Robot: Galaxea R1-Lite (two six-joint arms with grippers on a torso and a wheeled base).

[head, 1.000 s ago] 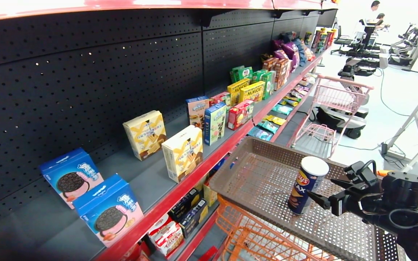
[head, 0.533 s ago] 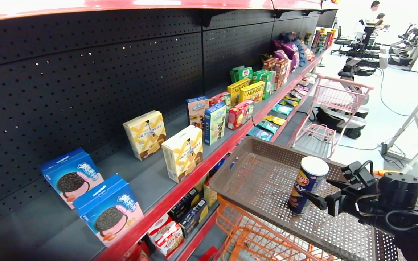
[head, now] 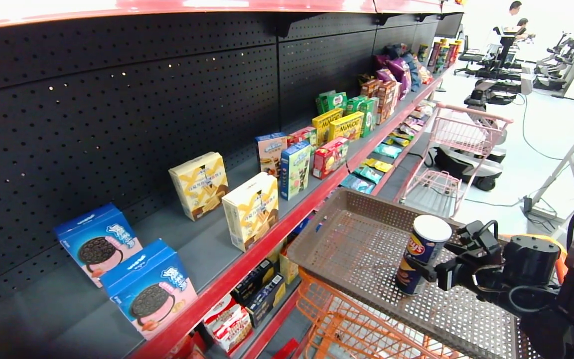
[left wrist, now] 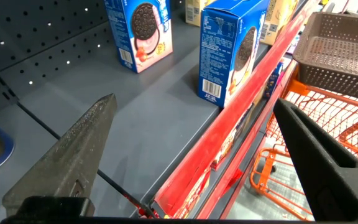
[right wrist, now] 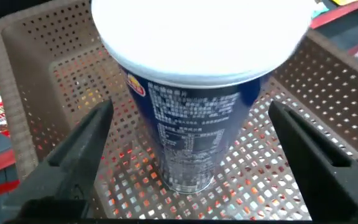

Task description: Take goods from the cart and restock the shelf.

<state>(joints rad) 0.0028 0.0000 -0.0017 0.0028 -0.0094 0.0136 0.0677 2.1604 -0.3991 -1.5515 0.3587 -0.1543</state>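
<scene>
Right claw (right wrist: 189, 115) spread wide, chip can (head: 426, 239) upright between its fingers, touching neither, standing on cart tray (head: 347, 234). Can probably light, stiff tube, slick skin, dents if squeezed; pinch mid-body below lid. Left claw (left wrist: 191, 106) spread, shelf (left wrist: 73, 81) beneath.

Bright room, floor (head: 546, 129) glaring white at right; shelf (head: 202, 249) shaded, dim; straight lines bow near edges

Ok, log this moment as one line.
stage: pre-grasp | right gripper: open, astride chip can | chip can: upright in cart tray | left gripper: open, over shelf
</scene>
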